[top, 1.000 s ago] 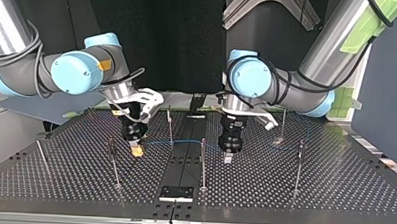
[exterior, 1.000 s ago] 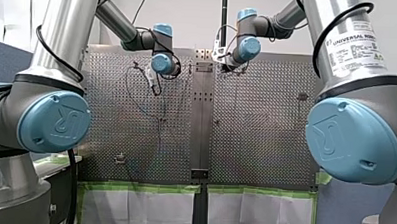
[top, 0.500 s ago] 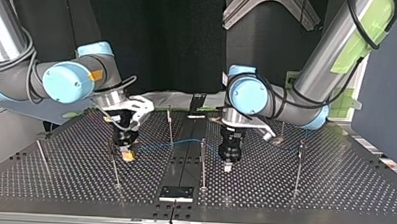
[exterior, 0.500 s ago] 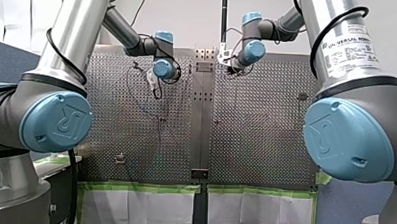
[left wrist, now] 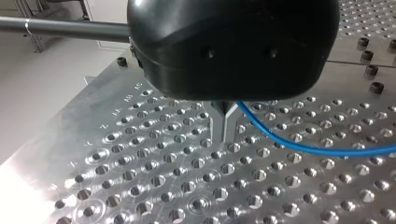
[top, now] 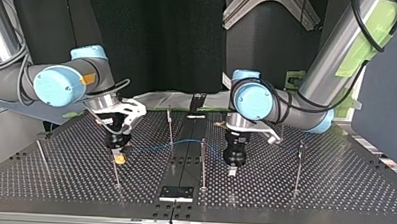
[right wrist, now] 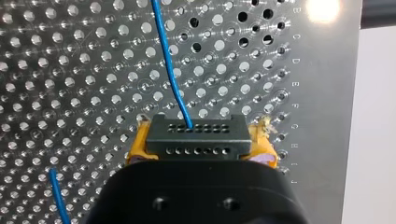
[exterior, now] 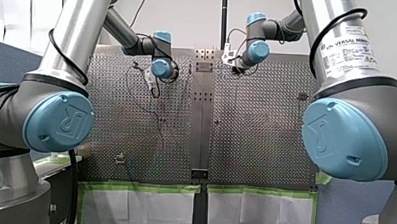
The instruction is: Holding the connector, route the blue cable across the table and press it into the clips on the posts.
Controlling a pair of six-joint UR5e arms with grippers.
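the right tool (top: 119,158) has been drawn toward the top view's lower left since a second ago, so the blue cable (top: 183,142) is judged stretched further across the surface (top: 333,197). six posts (top: 202,157) and one cable are counted. in the left wrist view, the left tool (left wrist: 223,137) is closed about the cable. in the right wrist view, one connector (right wrist: 196,135) is clamped between the yellow pads (right wrist: 137,147).

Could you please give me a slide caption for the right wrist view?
My right gripper, yellow-padded, clamps the black connector, its blue cable running ahead over the perforated table.
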